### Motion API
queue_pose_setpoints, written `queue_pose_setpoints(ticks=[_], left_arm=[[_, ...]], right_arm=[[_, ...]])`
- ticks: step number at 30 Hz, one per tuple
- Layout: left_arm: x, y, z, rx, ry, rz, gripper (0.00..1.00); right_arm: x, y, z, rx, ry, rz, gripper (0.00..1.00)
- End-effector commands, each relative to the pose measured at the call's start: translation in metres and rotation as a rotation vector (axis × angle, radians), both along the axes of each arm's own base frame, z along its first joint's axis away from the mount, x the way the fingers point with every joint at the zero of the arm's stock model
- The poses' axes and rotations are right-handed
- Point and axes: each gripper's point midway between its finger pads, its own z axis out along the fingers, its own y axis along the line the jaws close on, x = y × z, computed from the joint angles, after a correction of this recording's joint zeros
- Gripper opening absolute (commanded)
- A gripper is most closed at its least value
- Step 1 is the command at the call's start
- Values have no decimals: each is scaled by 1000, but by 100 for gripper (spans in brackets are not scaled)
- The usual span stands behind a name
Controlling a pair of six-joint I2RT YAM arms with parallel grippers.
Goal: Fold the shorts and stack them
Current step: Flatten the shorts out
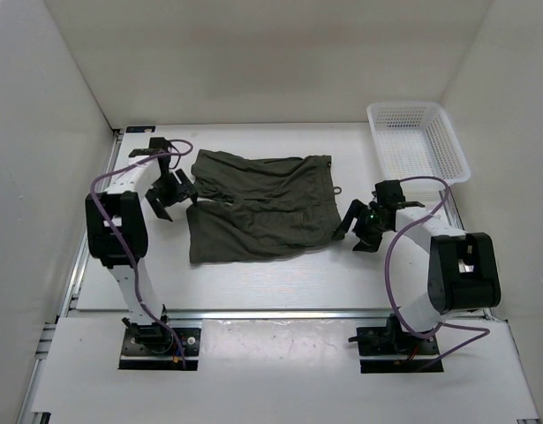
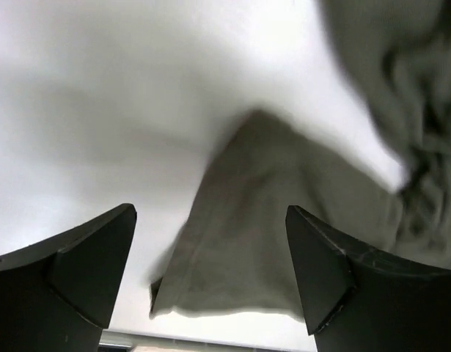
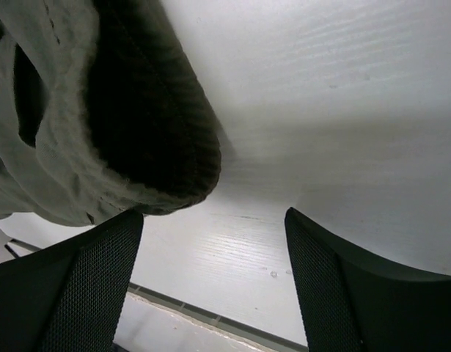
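Shorts (image 1: 258, 208) spread flat overhead, ribbed waistband (image 3: 148, 125) close only in right wrist view

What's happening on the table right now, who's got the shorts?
Nobody is holding them. The shorts lie spread and a bit rumpled on the table between the two arms. The left gripper is open at their left edge, and the right gripper is open beside the waistband end. The white basket stands at the far right.
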Motion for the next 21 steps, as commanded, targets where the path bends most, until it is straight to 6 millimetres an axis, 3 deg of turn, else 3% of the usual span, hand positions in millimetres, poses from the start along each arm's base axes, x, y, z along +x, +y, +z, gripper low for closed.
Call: queue_pose_setpoints(ticks=[1,2,3,4,5,6,7,8,9,12,14,17,20,21], left_arm=[[-18,0,70,24,-166,2,94],[-28,-3,73,24,-173,-7,92],[-49,-3,61,22,-129,2,88],[-62,-8,69,-8,-152,11,80],[-75,-13,64,-35,-133,13,72],[-98,-21,45,-67,-79,7,67],[-107,-33,47,-141,-89,10,62],[-116,-41,40,-171,-75,6,61],[-129,-51,27,-193,-50,-11,61],[-142,-57,10,-199,-12,5,74],[-144,-57,-2,-198,14,17,81],[-145,-60,-14,-182,39,11,81],[-132,-54,-19,-142,19,18,72],[-131,-53,-25,-130,41,21,54]], right_arm=[[25,9,13,48,-75,3,82],[27,9,9,46,-63,3,79],[29,10,7,47,-65,3,78],[34,12,7,55,-68,7,76],[36,13,7,63,-65,10,69],[42,14,9,65,-79,11,65],[43,19,11,78,-84,17,58],[46,19,9,78,-80,17,41],[45,20,10,86,-79,21,32],[50,20,16,83,-98,8,7],[49,18,20,75,-104,4,0],[47,15,23,59,-114,-5,0],[45,15,22,58,-105,-5,0],[45,15,22,58,-105,-5,0]])
